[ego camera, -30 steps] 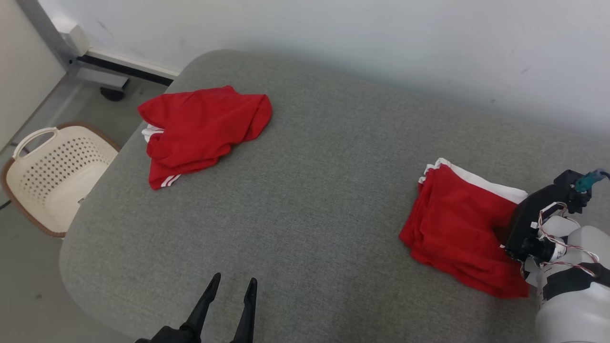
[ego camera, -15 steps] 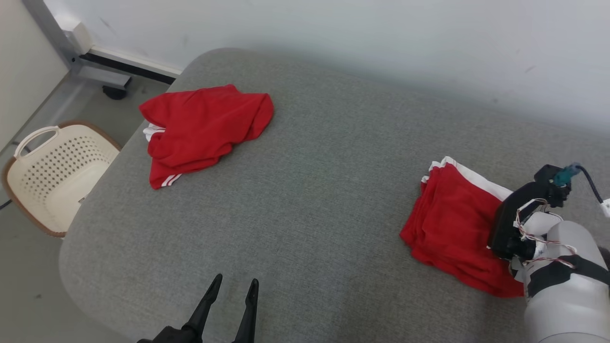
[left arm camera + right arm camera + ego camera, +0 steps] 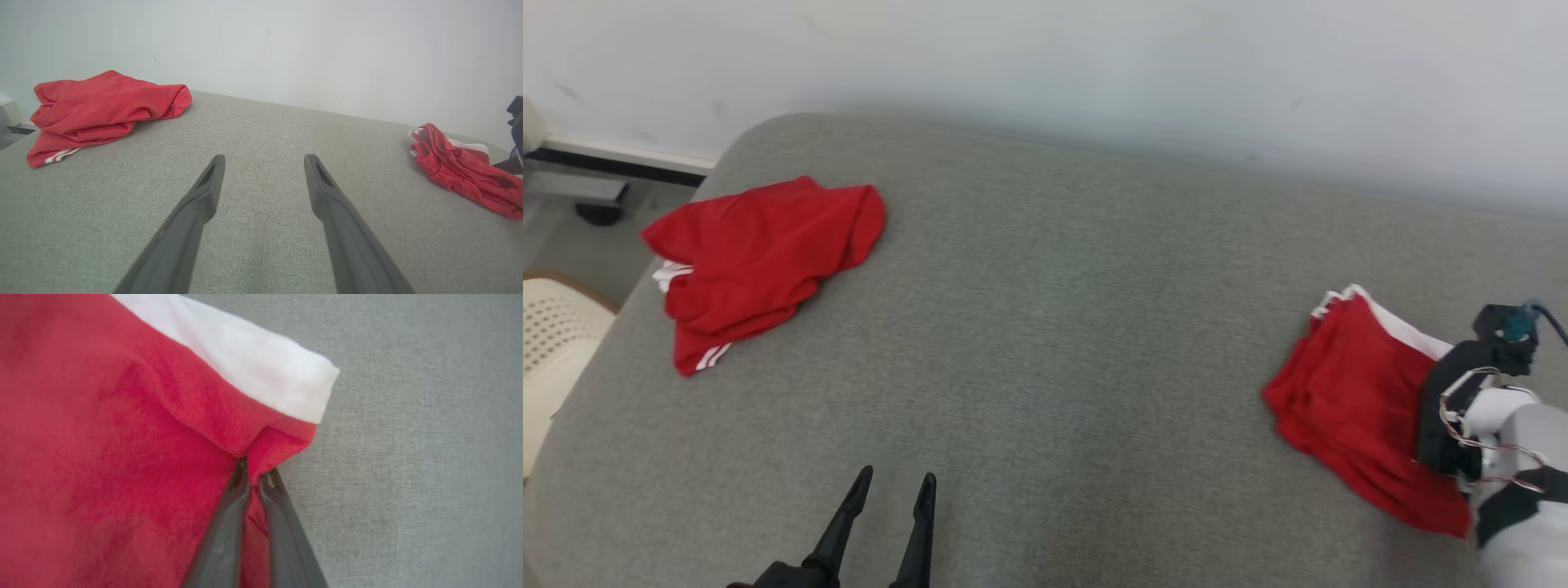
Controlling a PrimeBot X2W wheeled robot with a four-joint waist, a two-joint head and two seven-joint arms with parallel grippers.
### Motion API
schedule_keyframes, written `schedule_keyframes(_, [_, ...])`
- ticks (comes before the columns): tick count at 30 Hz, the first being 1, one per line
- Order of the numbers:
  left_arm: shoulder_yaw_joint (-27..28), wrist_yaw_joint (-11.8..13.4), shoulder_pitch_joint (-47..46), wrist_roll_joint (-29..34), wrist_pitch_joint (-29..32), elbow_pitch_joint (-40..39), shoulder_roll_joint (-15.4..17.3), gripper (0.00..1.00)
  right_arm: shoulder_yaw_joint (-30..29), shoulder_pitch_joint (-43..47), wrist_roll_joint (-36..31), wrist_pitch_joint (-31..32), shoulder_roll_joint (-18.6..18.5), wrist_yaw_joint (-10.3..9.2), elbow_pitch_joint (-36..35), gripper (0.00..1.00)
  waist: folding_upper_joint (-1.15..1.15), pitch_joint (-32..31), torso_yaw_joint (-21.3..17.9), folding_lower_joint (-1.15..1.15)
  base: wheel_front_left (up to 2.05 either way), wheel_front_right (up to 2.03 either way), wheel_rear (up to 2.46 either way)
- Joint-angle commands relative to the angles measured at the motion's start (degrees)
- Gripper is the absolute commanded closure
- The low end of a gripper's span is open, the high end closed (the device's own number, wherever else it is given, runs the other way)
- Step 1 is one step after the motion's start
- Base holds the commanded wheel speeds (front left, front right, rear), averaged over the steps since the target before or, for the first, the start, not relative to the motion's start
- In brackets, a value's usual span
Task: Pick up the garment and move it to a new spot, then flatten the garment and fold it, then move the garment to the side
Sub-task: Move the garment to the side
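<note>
Right pincer [image 3: 254, 473] is pressed together on a raised ridge of the folded red garment [image 3: 122, 437], which shows a white band [image 3: 261, 375] along one edge and lies at the right end of the grey padded counter [image 3: 1054, 343]; the cloth bunches up between the two dark fingers [image 3: 229, 522] while the rest of the stack rests flat on the counter. Left pincer [image 3: 264, 159] hangs spread and empty over the counter's near edge. A second, crumpled red garment [image 3: 760, 245] lies near the counter's far left corner. Since the pinched piece looks already folded, the step in hand is probably the last one, moving it to the side. The next move calls for a low lift or slide toward the counter's right edge, slow enough that the layers do not fan open, as the pinch may hold only the top ones
</note>
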Motion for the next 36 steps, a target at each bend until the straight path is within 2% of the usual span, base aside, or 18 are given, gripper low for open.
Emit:
schedule_keyframes(1, [0.30,0.09,0.21,0.01,-0.19,-0.53,0.39,0.00,1.82,2.01,1.03,0.52,-2.29,-0.25,0.04,1.00,0.00,0.59,-3.66,0.00,0.00,0.00,0.00])
schedule_keyframes(6, [0.88,0.30,-0.74,-0.15,-0.19,-1.88,1.23,0.00,10.91,2.89,5.07,-0.30,-9.46,-0.22,-2.37,1.00,0.00,2.77,-6.81,0.00,0.00,0.00,0.00])
schedule_keyframes(7, [0.88,0.30,-0.74,-0.15,-0.19,-1.88,1.23,0.00,10.91,2.89,5.07,-0.30,-9.46,-0.22,-2.37,1.00,0.00,2.77,-6.81,0.00,0.00,0.00,0.00])
schedule_keyframes(13, [0.26,0.37,-2.73,1.06,0.19,-3.72,2.80,0.00,22.32,2.08,9.67,-3.32,-19.16,-0.21,-6.27,1.00,0.00,7.46,-9.06,0.00,0.00,0.00,0.00])
schedule_keyframes(21, [-0.34,0.62,-2.23,1.11,0.30,-5.61,3.61,0.00,34.14,2.49,11.58,-8.80,-31.96,-0.21,-7.74,1.00,0.00,10.32,-7.88,0.00,0.00,0.00,0.00])
schedule_keyframes(26, [-0.20,0.64,-1.08,0.65,0.09,-7.08,3.90,0.00,40.12,0.97,12.63,-11.87,-38.17,-0.22,-9.09,1.00,0.00,12.13,-6.80,0.00,0.00,0.00,0.00])
schedule_keyframes(30, [-0.47,0.67,-1.07,0.75,0.03,-7.40,4.07,0.00,42.95,0.78,12.51,-11.93,-40.23,-0.22,-9.19,1.00,0.00,13.11,-6.54,0.00,0.00,0.00,0.00])
schedule_keyframes(34, [-0.46,0.98,-0.72,0.72,-0.04,-7.28,4.32,0.00,43.03,0.20,12.22,-11.38,-41.74,-0.22,-8.87,1.00,0.00,13.21,-6.58,0.00,0.00,0.00,0.00])
schedule_keyframes(35, [-0.43,1.06,-0.73,0.71,-0.01,-7.23,4.36,0.00,42.73,-0.02,11.98,-11.85,-41.60,-0.22,-9.18,0.83,0.00,13.27,-6.65,0.00,0.00,0.00,0.00])
schedule_keyframes(36, [-0.39,1.15,-0.81,0.71,-0.02,-7.14,4.35,0.00,42.10,-0.19,12.01,-11.78,-41.17,-0.22,-9.23,0.00,0.00,13.27,-6.78,0.00,0.00,0.00,0.00])
